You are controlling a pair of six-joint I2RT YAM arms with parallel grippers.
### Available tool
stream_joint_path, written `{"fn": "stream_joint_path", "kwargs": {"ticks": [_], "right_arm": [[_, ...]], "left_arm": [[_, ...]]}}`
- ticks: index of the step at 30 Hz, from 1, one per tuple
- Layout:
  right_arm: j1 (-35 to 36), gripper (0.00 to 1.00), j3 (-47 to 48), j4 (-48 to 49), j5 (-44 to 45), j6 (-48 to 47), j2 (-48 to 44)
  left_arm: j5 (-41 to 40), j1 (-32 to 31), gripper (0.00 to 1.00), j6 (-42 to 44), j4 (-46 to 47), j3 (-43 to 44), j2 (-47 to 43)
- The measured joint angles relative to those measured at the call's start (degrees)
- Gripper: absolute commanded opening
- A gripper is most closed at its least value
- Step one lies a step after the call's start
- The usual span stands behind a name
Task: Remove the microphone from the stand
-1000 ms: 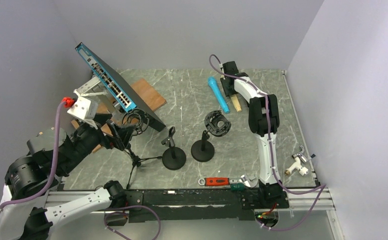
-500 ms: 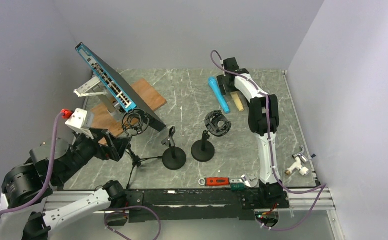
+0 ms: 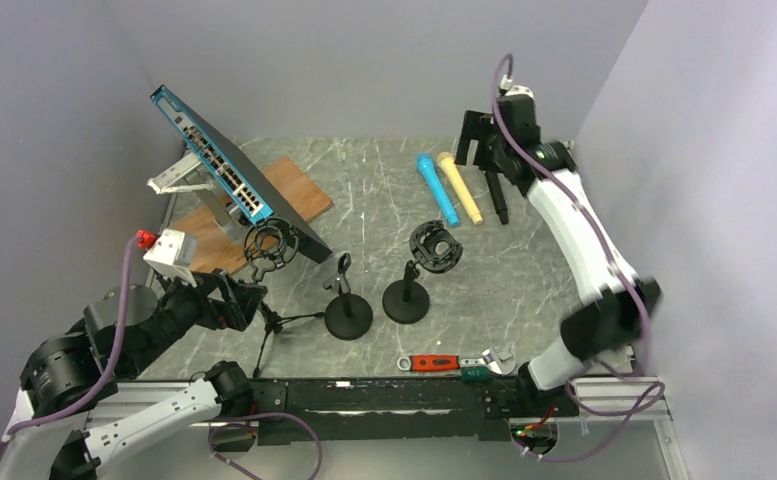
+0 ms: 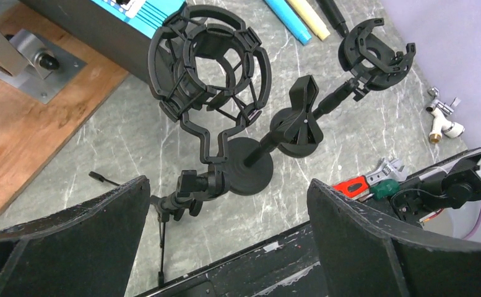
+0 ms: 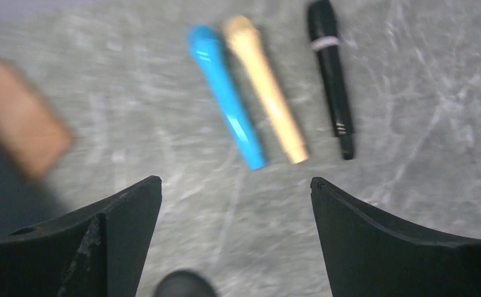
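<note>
while right pincer (image 5: 236, 180) gapes, black microphone (image 5: 332, 80) lies flat, head toward far wall.

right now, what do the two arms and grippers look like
The left arm and right arm have white links, black joints, purple cable along each. A white box with a red plug tops the left wrist. The left gripper and right gripper have broad black fingers.

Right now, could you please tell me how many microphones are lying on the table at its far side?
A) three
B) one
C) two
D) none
A: the right wrist view shows a blue microphone, a yellow microphone and a black microphone lying side by side on the table.
</note>
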Motion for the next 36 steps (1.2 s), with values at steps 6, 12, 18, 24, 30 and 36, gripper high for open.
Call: {"fn": "stream_joint_path", "kwargs": {"ticks": [6, 12, 18, 24, 30, 36], "right_arm": [[15.5, 0.93, -9.7, 7.3, -0.5, 9.7, -23.8], [32.6, 0.92, -24.5, 21.7, -8.8, 22.3, -33.0], [53.6, 0.93, -41.3, 41.3, -8.5, 34.4, -31.5], [70.9, 0.87, -49.2, 55.6, 8.0, 44.1, -25.9], [73.6, 0.78, -50.0, 60.0, 22.1, 54.4, -15.8], [73.4, 0.66, -50.0, 63.3, 29.6, 62.0, -6.7]], "left_arm": [[0.4, 0.0, 0.99, -0.8, 0.0, -1.5, -0.2], [-0.1, 0.0, 0.99, -0.7, 0.0, -1.5, -0.2], [-2.2, 0.0, 0.99, -0.7, 0.4, -2.0, -1.8], [-4.6, 0.0, 0.99, -0.6, 2.5, -5.3, -7.8], [-5.4, 0.0, 0.99, -0.2, 5.2, -6.6, -8.6], [-3.7, 0.0, 1.00, 0.7, 6.4, -8.6, -8.1]]}}
